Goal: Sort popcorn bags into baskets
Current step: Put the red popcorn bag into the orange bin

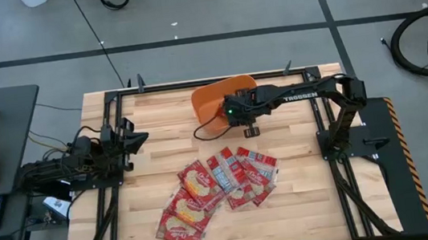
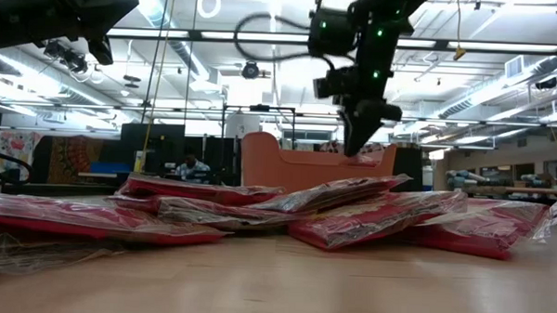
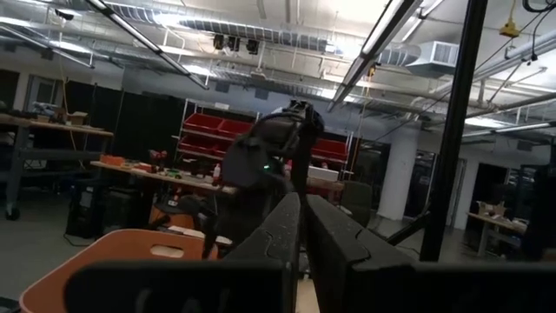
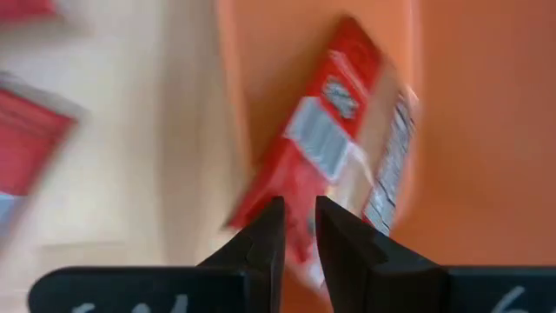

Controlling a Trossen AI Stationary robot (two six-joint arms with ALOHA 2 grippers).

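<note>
At the left edge of the wooden surface point(image 1: 305, 206), about midway along it, the left gripper point(image 1: 137, 139) waited well clear of everything, pointing toward the middle. In its own wrist view its two dark fingers point(image 3: 343, 239) stood almost together, with only a thin slit between them and nothing held.

Toward the near edge, around the middle of the surface, lay the loose popcorn bags point(image 1: 217, 186): a fan of flat red packets overlapping one another, running from a lower-left packet up to the rightmost ones. In the low view they formed a shallow, glossy heap point(image 2: 351, 210) lying flat on the wood, several edges lifted where one rested on another.

Behind the heap, close to the far edge and just left of its middle, sat the orange basket point(image 1: 211, 104). The low view showed its wall point(image 2: 287, 166) rising beyond the packets.

The right arm reached in from the right edge, and the right gripper point(image 1: 247, 126) hung over the basket's near rim, pointing down. In the right wrist view its fingers point(image 4: 347, 243) were close together, a narrow gap between them, gripping nothing. Directly past them one popcorn bag point(image 4: 343, 148) lay tilted in the basket, leaning against the orange wall point(image 4: 469, 104), apart from the fingertips.
</note>
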